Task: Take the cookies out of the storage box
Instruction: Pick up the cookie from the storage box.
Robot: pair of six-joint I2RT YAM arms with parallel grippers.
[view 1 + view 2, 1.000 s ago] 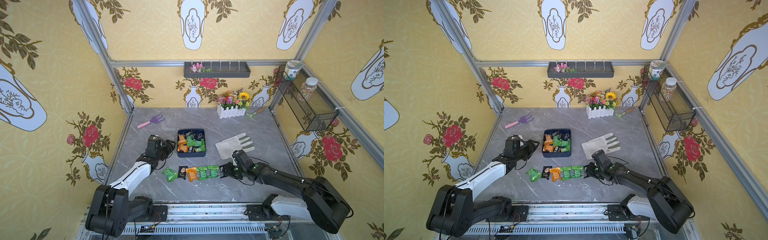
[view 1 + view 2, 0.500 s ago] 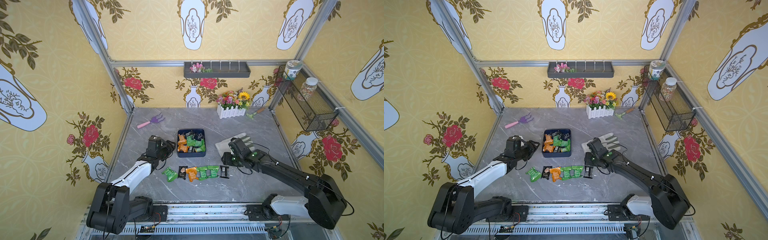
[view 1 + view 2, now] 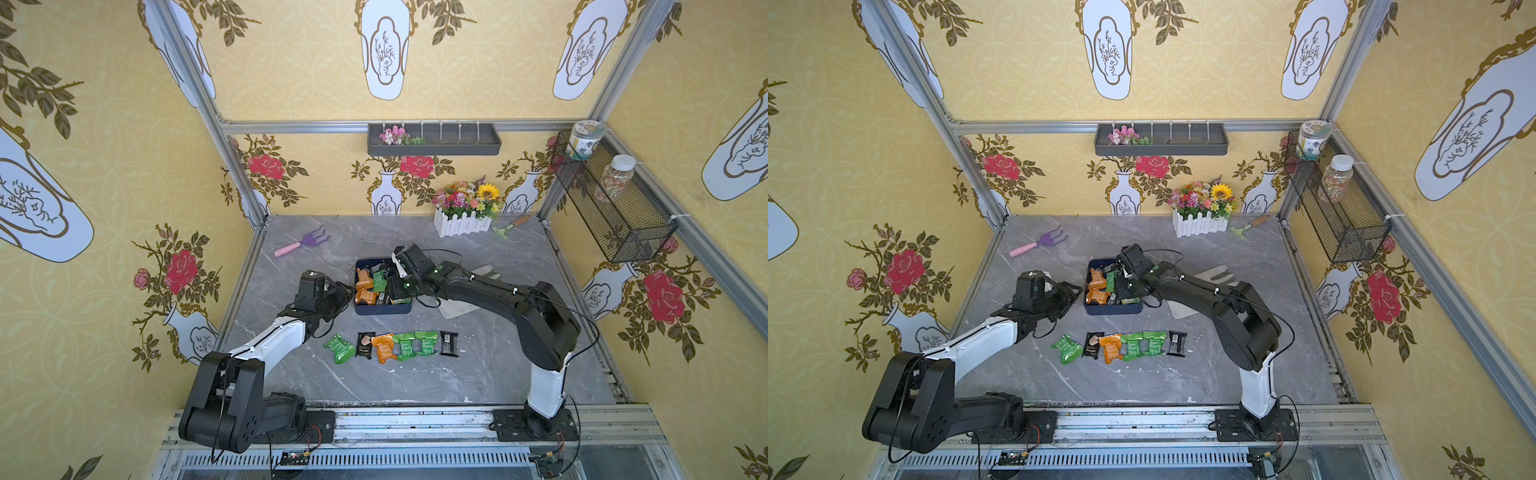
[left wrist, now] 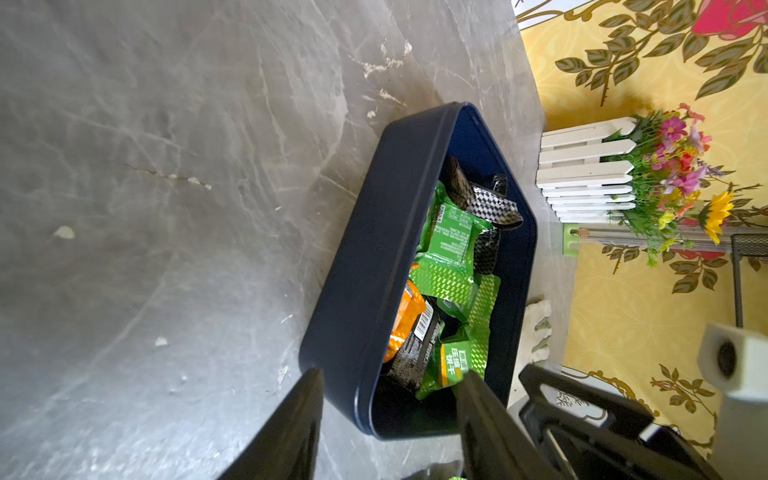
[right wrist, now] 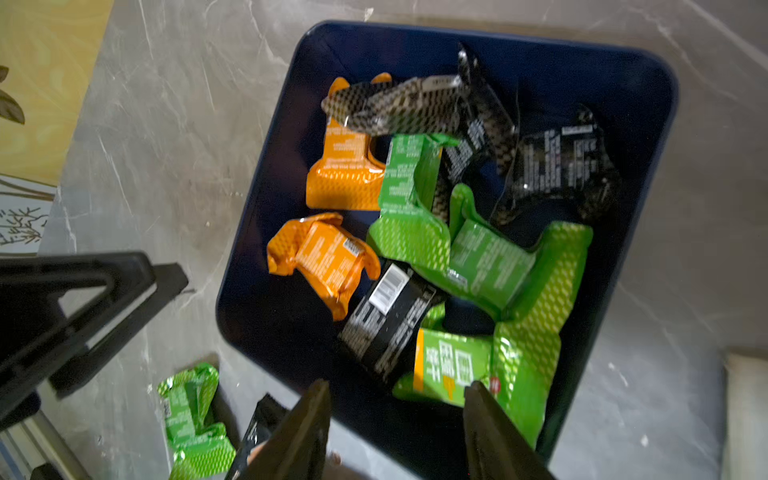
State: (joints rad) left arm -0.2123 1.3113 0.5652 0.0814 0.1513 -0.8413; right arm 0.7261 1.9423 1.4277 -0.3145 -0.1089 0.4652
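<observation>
While right jaws hang parted, empty, over storage box (image 5: 266,208) | left jaws parted just outside its wall

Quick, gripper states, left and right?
Left gripper: open, empty, fingers just outside the storage box wall.
Right gripper: open, empty, above the cookies.

left gripper (image 4: 390,372) jaws apart; storage box (image 4: 365,249) just ahead of fingertips, green/orange/black cookies (image 4: 453,237) inside.
</observation>
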